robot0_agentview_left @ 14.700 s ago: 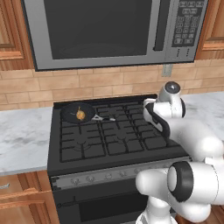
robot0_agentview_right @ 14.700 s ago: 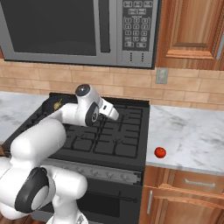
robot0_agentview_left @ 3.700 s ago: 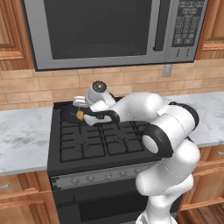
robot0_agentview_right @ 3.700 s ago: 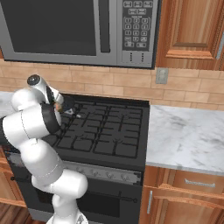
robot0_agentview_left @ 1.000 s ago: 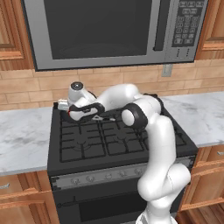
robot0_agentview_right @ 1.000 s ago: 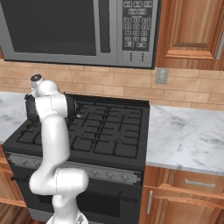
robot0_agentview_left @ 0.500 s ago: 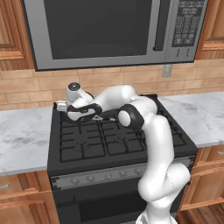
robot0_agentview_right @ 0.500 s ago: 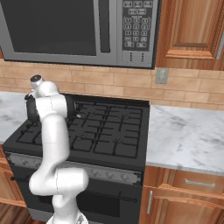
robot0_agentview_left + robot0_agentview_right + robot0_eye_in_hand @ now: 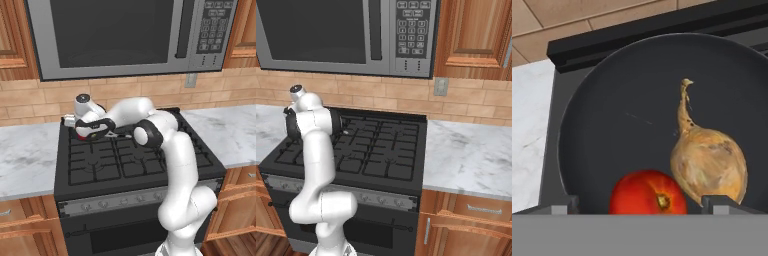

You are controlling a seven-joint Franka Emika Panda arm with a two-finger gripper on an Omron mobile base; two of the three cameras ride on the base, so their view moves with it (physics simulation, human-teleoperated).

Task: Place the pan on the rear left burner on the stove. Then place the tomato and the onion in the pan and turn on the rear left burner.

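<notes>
Where the hand view looks down along the gripper [image 9: 639, 202], a black pan [image 9: 627, 105] is seen on the rear left part of the stove [image 9: 125, 165], just in front of the stove's raised back edge. Inside the pan lie the tomato [image 9: 647, 192] and, touching it or very nearly so, the onion [image 9: 709, 162]. Two dark fingers [image 9: 559, 205] are seen standing wide apart, one on each side of the tomato, and nothing is clamped between them; the tomato appears to be resting free on the pan floor.

Both vegetables are judged to be light, round and smooth, so they would roll easily and are best left alone. What is probably left is the burner knob on the silver front strip [image 9: 135, 199], judged stiff and small; it would be pinched across its rim and turned.

From the left base view, the pan is covered by the wrist, with only a sliver of red visible beneath it. In the right base view, the arm blocks the rear left burner. Which knob serves that burner cannot be made out, nor can the pan's handle be clearly traced.
</notes>
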